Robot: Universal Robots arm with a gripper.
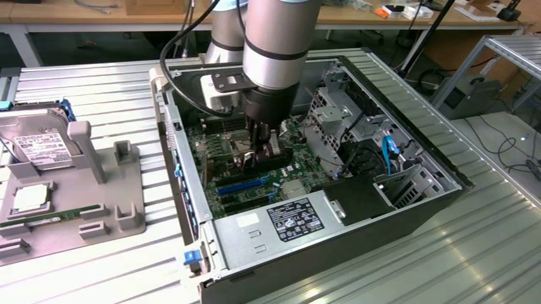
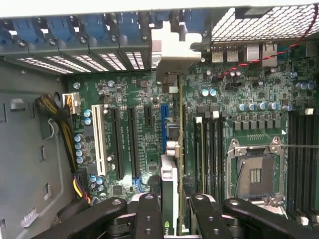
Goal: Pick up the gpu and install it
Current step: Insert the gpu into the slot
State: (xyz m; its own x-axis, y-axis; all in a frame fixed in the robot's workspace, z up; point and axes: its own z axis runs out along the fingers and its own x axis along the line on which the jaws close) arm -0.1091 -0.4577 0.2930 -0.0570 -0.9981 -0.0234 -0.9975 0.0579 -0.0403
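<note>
the installing step is in hand: the gripper (image 1: 260, 151) stands down inside the open computer case (image 1: 406, 215), centre of the exterior frame, jaws closed on the card (image 2: 171, 164) and holding it upright on edge over the green board (image 2: 129, 124). seating it calls, i judge, for the lower edge to line up with a slot (image 2: 164, 129) and press straight down. the card looks thin and flat, seen edge-on near the lower middle of the wrist frame.

The exterior view looks down at an angle from some way off onto the open black and silver computer case (image 1: 406, 209). The wrist view looks from close above at its green motherboard (image 2: 134, 99), the part both views share.
</note>
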